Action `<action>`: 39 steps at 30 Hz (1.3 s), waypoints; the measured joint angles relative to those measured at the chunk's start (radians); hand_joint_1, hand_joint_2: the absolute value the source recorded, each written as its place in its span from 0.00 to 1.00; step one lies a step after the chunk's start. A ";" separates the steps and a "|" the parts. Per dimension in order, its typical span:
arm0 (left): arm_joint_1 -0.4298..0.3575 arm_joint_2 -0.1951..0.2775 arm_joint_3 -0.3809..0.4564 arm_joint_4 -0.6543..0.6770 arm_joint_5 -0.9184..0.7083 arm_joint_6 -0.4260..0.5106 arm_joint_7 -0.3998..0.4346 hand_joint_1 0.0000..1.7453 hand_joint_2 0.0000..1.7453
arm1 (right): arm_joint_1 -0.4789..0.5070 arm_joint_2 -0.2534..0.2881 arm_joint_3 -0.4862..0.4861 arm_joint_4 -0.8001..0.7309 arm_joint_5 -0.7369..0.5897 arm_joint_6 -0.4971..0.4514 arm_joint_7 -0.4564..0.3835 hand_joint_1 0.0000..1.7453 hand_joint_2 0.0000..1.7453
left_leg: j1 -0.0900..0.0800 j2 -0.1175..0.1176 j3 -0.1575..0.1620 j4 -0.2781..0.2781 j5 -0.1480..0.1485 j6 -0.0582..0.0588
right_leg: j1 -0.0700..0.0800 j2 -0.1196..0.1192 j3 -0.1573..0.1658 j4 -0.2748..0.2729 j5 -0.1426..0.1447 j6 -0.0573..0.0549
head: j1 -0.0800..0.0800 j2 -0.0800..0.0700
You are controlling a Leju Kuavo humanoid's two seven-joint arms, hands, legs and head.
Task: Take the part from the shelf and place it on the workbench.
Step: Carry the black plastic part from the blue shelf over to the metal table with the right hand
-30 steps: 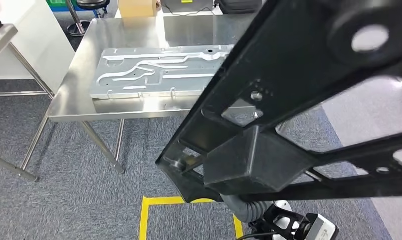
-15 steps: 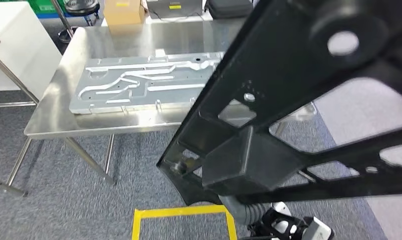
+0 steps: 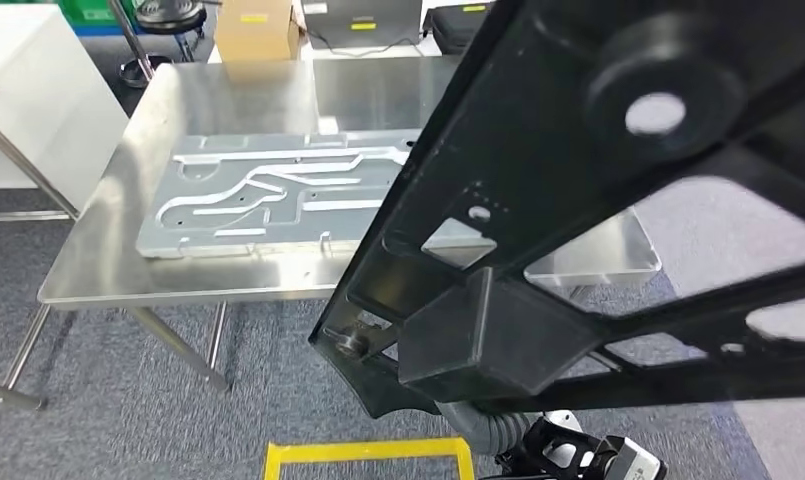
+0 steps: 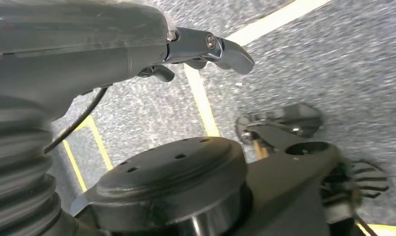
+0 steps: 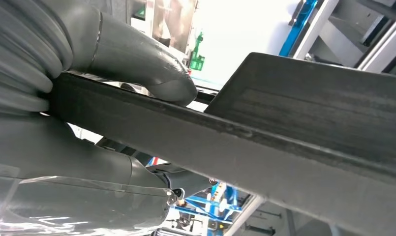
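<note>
Close up, the right hand [image 5: 87, 98] grips the black frame part [image 3: 598, 200], thumb and fingers [image 5: 151, 73] clamped on one of its bars; held aloft, it crosses the head view and hides the worktop's right side. The left hand [image 4: 205, 46] hangs over grey carpet with yellow tape [image 4: 200, 98], fingers apart and holding nothing. Beyond, a ribbed metal plate [image 3: 268, 195] lies on the steel worktop [image 3: 108, 260] near its front edge. A cardboard box [image 3: 258, 28] stands at the far edge.
</note>
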 joint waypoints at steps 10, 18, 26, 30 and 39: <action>-0.010 0.000 0.007 0.000 0.011 -0.001 -0.008 0.00 1.00 | 0.007 0.000 0.000 0.001 0.066 -0.057 0.003 1.00 1.00 | 0.006 0.003 -0.152 0.262 -0.104 -0.044 | 0.005 0.005 0.045 -0.036 -0.001 -0.056 | -0.008 0.000; -0.005 0.001 0.013 0.000 0.010 -0.008 -0.012 0.00 1.00 | 0.013 0.011 0.003 0.009 0.389 -0.404 0.039 1.00 1.00 | -0.001 0.006 -0.112 0.022 0.061 -0.012 | 0.009 0.008 0.070 -0.033 -0.025 -0.028 | -0.009 0.000; 0.002 0.001 0.013 0.000 0.000 -0.018 -0.023 0.00 1.00 | 0.007 0.012 0.051 0.012 0.786 -0.748 0.121 1.00 1.00 | 0.002 0.007 -0.099 0.007 0.076 0.018 | 0.005 0.006 -0.058 0.225 -0.134 -0.005 | -0.005 0.000; 0.002 -0.003 0.013 0.000 -0.004 -0.020 -0.023 0.00 1.00 | -0.026 0.009 0.088 0.018 0.943 -0.804 0.197 1.00 1.00 | -0.004 0.004 -0.087 0.009 0.064 0.009 | 0.010 0.005 0.041 0.008 -0.018 -0.021 | -0.006 0.000; -0.001 -0.003 0.013 0.000 0.002 -0.022 -0.025 0.00 1.00 | -0.091 0.008 0.133 0.056 1.066 -0.816 0.269 1.00 1.00 | -0.001 0.002 -0.180 0.208 -0.043 -0.031 | 0.005 0.003 0.076 -0.057 -0.013 -0.050 | -0.011 0.000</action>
